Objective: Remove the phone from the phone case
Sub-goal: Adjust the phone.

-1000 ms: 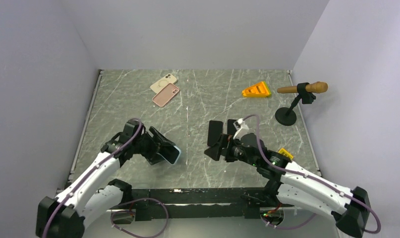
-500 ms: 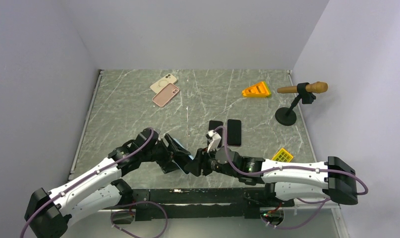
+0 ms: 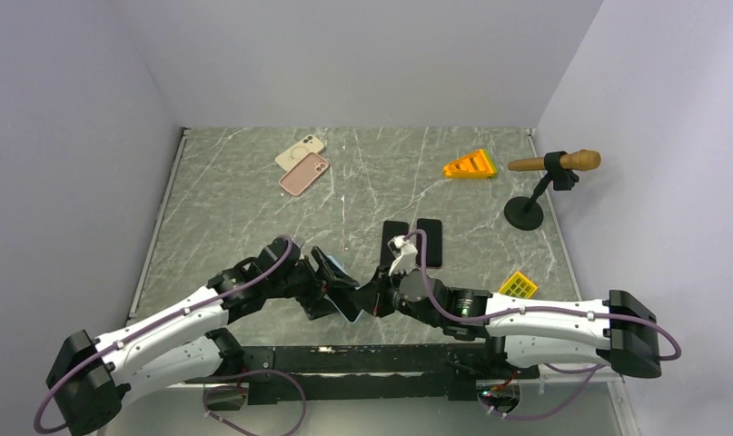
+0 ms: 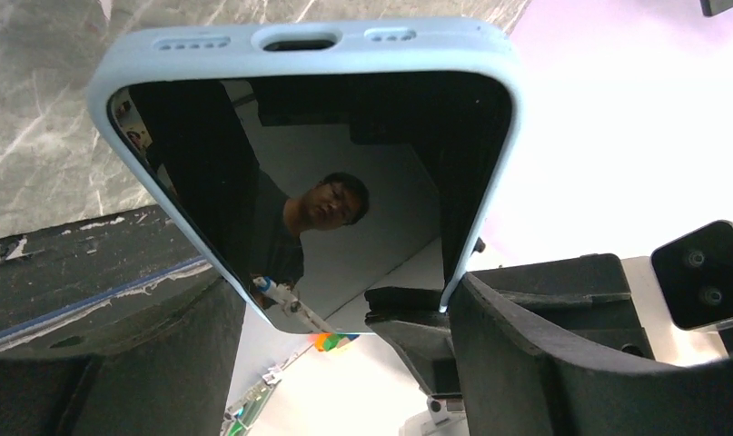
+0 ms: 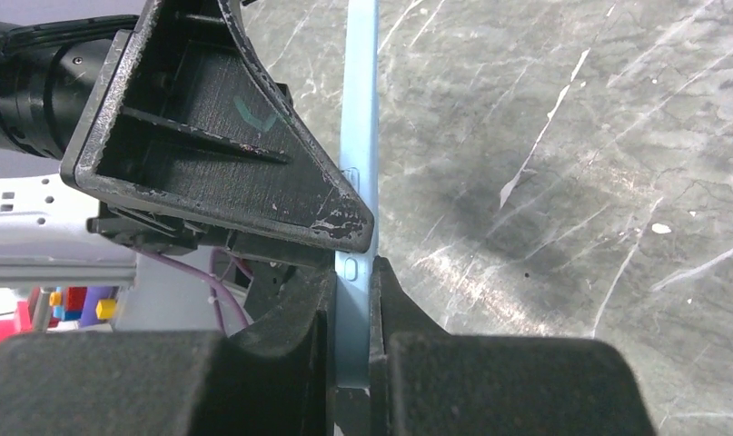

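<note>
The marble table [image 3: 253,218] carries everything, with both arms reaching in over its near middle: the left arm [image 3: 163,322] from the left, the right arm [image 3: 544,318] from the right, their ends meeting above the near edge. Between them is the phone [image 3: 342,289], seated in its pale blue case [image 4: 299,36] and lifted off the table, screen toward the left wrist camera. The left gripper [image 4: 344,363] is clamped across the case's two long sides. The right gripper [image 5: 351,354] is pinched tight on the case edge-on, one finger on the front and one on the back, just beside the left finger [image 5: 217,154]. At far right stands a mic [image 3: 544,177] on a stand. Two black slabs [image 3: 428,242] lie side by side mid-table, behind the right wrist. Far left lie a pink phone [image 3: 304,173] and a beige case [image 3: 300,151], touching. An orange wedge [image 3: 470,165] sits far right, a yellow block [image 3: 518,285] near right.
</note>
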